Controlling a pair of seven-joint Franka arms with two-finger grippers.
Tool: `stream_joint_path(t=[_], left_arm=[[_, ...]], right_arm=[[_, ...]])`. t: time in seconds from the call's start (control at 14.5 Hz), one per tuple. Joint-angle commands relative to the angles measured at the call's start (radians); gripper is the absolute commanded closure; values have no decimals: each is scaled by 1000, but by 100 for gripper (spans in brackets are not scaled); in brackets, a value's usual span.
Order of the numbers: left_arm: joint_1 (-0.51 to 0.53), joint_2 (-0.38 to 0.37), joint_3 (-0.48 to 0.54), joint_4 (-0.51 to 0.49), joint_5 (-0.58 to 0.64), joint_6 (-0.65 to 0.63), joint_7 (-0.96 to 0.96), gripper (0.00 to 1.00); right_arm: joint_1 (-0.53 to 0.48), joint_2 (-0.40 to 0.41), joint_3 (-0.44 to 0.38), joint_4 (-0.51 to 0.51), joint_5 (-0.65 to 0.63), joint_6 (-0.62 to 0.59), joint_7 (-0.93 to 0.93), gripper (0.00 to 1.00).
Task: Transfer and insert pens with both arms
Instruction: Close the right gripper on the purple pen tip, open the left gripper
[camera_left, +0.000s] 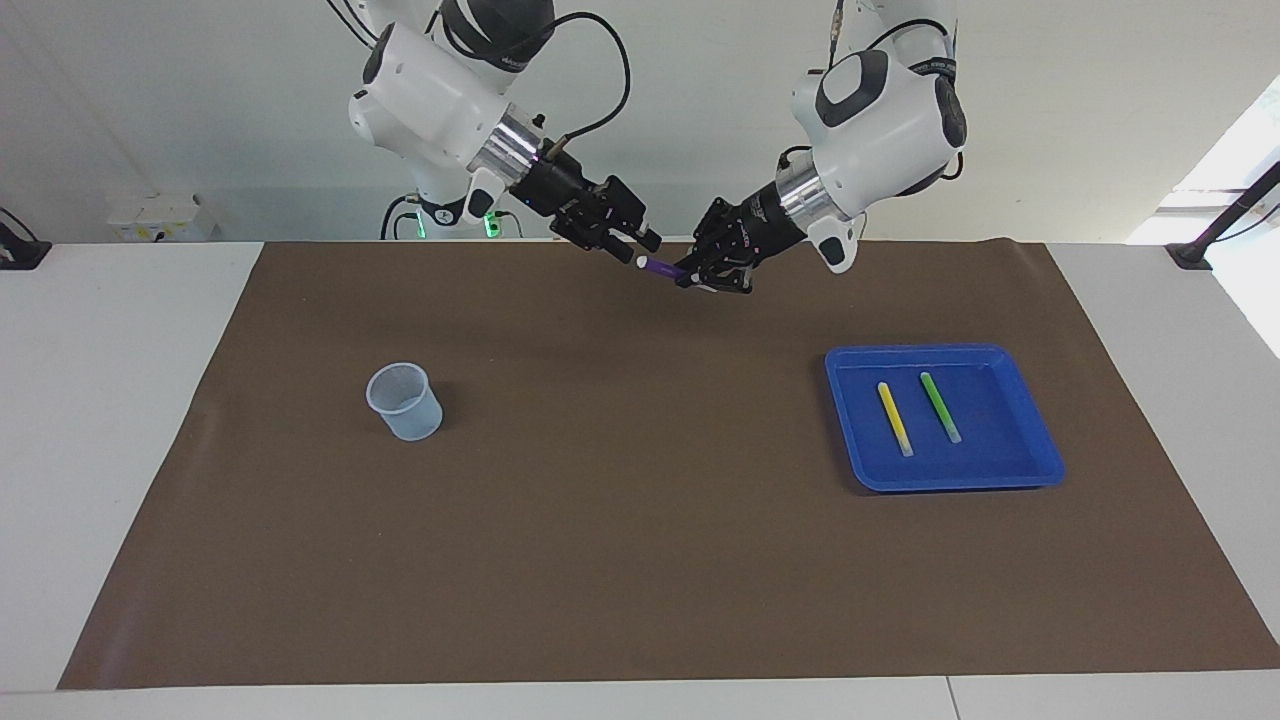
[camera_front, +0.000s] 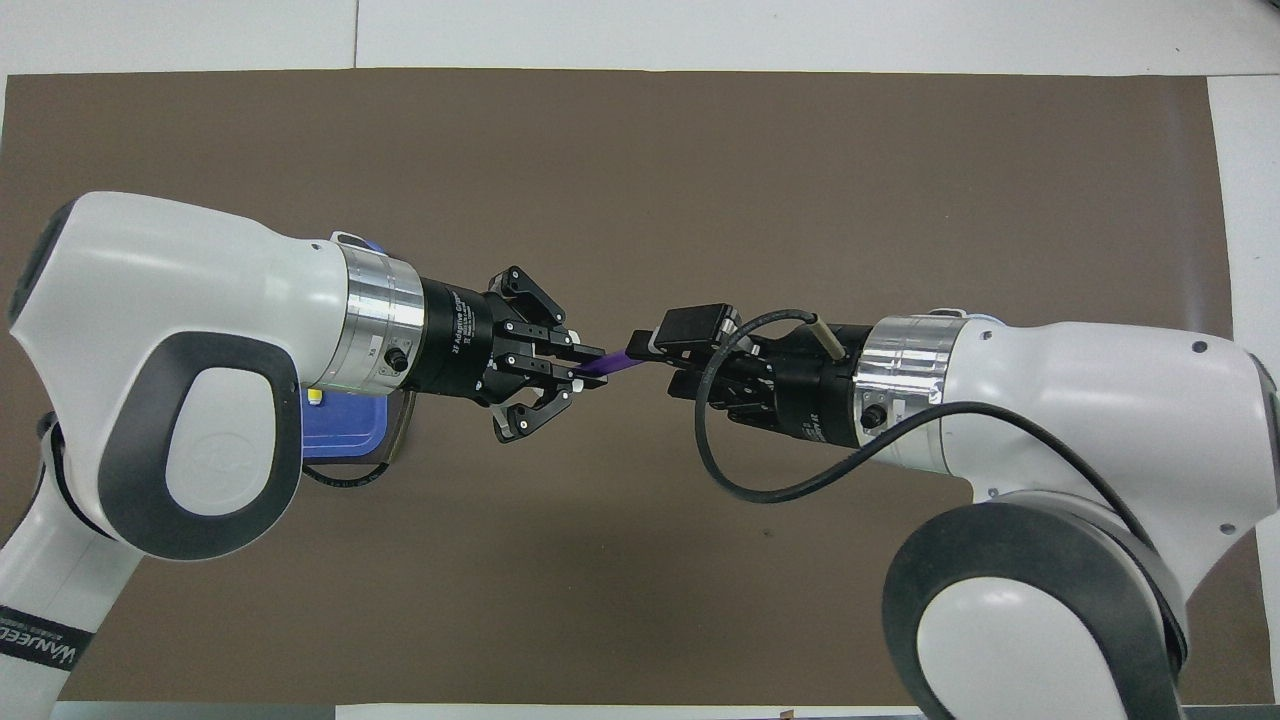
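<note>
Handover stage, mid-air, above the middle of the brown mat. Left gripper (camera_left: 700, 276) is clamped on the slim purple marker pen (camera_left: 662, 267). Right gripper (camera_left: 641, 250) is at the pen's pale cap end, fingers either side of it; they do not grip yet.

Clear plastic cup (camera_left: 404, 401), toward the right arm's end, holds no pen that I can see. Yellow pen (camera_left: 894, 419) and green pen (camera_left: 940, 407) lie in the blue tray (camera_left: 1030, 470) toward the left arm's end. Judged: none inserted yet; three left.
</note>
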Motion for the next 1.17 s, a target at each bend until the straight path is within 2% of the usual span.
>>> stream_joint_path(t=[0.0, 0.28, 0.9, 0.97, 1.1], left_arm=[[-18, -38, 12, -44, -19, 26, -13, 100], [-18, -40, 12, -44, -31, 27, -18, 100], [-18, -38, 12, -48, -35, 50, -29, 100], [-18, -40, 12, -49, -35, 52, -29, 100], [-18, -38, 12, -49, -35, 59, -29, 100]], right_arm=[[-1, 5, 2, -9, 7, 23, -4, 39], [-1, 14, 2, 0, 5, 57, -3, 54], [8, 17, 2, 0, 5, 69, -1, 57], [8, 17, 2, 0, 5, 69, -3, 61], [9, 17, 2, 0, 5, 69, -1, 77]])
